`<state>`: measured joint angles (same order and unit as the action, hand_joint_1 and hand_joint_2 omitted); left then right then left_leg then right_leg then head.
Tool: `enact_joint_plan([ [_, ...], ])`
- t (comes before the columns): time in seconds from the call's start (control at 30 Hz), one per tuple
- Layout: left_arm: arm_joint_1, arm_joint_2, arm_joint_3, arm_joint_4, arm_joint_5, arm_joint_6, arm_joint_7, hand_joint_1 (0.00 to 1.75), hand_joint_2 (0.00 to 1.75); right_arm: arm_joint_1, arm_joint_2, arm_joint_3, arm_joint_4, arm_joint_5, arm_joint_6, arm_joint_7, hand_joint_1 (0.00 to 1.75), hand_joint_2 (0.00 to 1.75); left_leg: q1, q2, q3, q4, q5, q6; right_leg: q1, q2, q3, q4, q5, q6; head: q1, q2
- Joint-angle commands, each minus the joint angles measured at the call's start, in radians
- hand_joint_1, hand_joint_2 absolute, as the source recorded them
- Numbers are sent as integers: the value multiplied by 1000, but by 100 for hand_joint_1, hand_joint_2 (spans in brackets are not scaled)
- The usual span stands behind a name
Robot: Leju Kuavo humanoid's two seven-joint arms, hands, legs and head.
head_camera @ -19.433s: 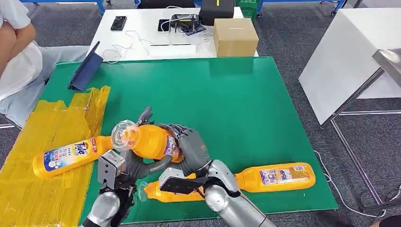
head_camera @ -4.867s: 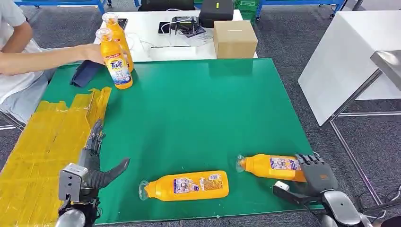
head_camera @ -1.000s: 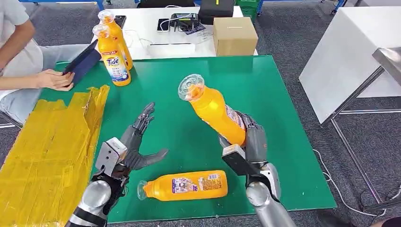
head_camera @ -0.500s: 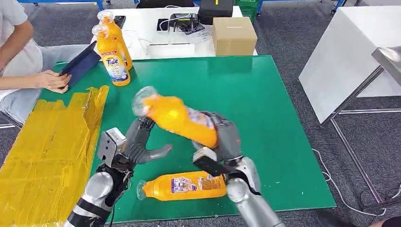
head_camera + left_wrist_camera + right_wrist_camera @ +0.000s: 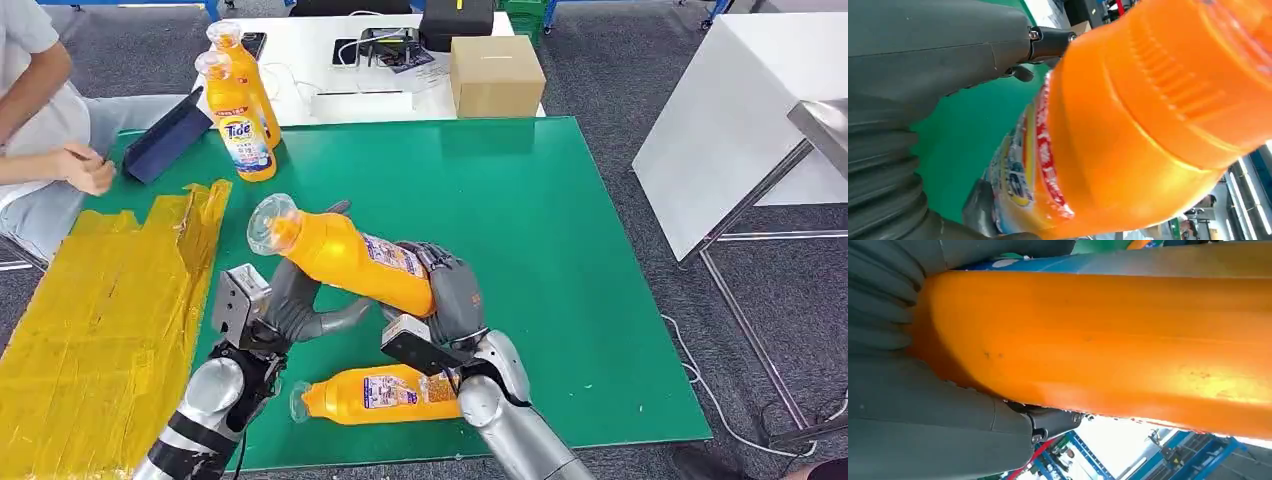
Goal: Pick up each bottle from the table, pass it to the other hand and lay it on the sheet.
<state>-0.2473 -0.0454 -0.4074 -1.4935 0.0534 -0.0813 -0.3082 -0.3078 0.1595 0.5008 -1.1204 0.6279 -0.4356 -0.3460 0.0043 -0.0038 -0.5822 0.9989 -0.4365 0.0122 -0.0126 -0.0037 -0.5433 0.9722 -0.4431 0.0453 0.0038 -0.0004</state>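
My right hand (image 5: 452,295) grips an orange Tide bottle (image 5: 345,262) by its base end and holds it tilted above the green mat (image 5: 540,220), clear cap towards the left. My left hand (image 5: 295,305) is spread around the bottle's neck end, fingers behind it and thumb below, not closed on it. The left wrist view has the bottle (image 5: 1128,125) close against that hand (image 5: 923,75). In the right wrist view, the bottle's orange body (image 5: 1108,340) lies in the right hand (image 5: 908,405). A second orange bottle (image 5: 385,393) lies on the mat under my hands. The yellow sheet (image 5: 100,300) lies at the left.
Two more orange bottles (image 5: 238,120) stand upright at the mat's far left corner. A person (image 5: 40,110) sits at the left beside a dark blue folder (image 5: 165,148). A cardboard box (image 5: 497,75) and electronics sit on the white table behind. Another white table (image 5: 740,110) stands at the right.
My right hand has swung the bottle left and lowered it into the spread left hand. The left hand has risen a little around the neck end. The person's hand has left the folder.
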Motion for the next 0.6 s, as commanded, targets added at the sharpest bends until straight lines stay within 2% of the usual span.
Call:
enact_joint_plan([
  [0.03,-46,17,-24,72,11,0,0,0,175,-62,-12,41,88,-5,-5,5,175,175,0,0,2,-1,0,0,0,0,2,-1,0,-1,0,0],
  [0.6,-46,5,-11,70,107,-45,15,0,175,-74,-8,70,123,13,-8,10,175,175,0,0,1,0,0,0,0,0,1,0,0,-1,0,0],
])
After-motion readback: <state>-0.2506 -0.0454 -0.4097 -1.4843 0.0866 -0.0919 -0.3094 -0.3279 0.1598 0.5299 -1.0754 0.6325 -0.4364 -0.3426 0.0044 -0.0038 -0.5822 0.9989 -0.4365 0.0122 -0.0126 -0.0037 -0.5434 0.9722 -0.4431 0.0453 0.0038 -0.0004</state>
